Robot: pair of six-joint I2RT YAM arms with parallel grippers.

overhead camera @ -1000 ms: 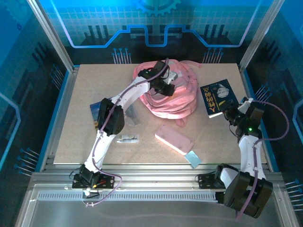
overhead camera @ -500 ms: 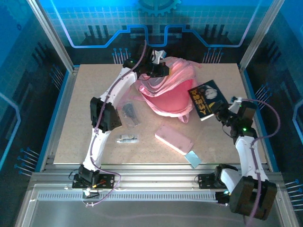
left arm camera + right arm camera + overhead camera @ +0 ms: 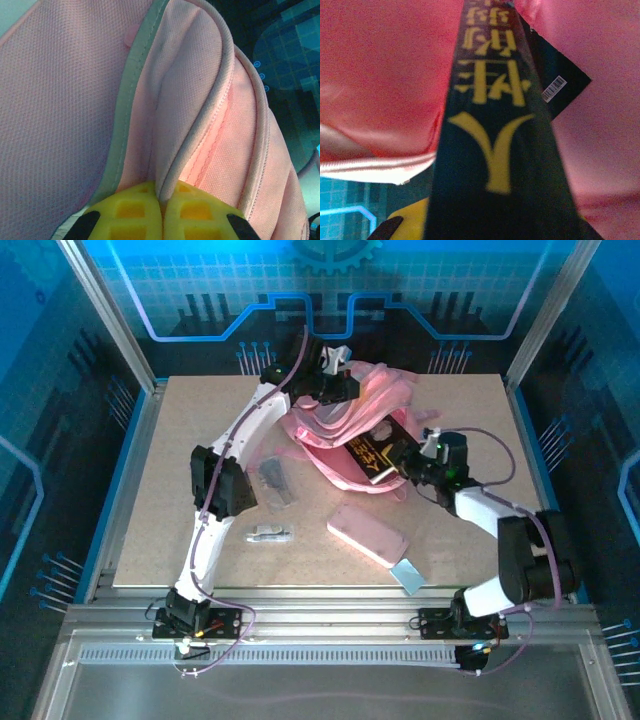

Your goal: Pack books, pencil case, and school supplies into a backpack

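The large pink fabric backpack (image 3: 335,445) sits rear-centre on the speckled tabletop (image 3: 150,540), with a thin dark booklet with yellow markings (image 3: 374,453) tilted into its right side. Before it lies the flat pink oblong pencil case (image 3: 367,533), with the pale blue flat rectangle (image 3: 407,575) just beside that case's front right corner. Left of the backpack lies the small clear packet of grey bits (image 3: 277,480), and the short white-silver stick (image 3: 270,534) lies before it.

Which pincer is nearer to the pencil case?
Right. The right pincer holds a book just beyond the pencil case; the left pincer grips the backpack at its far edge.
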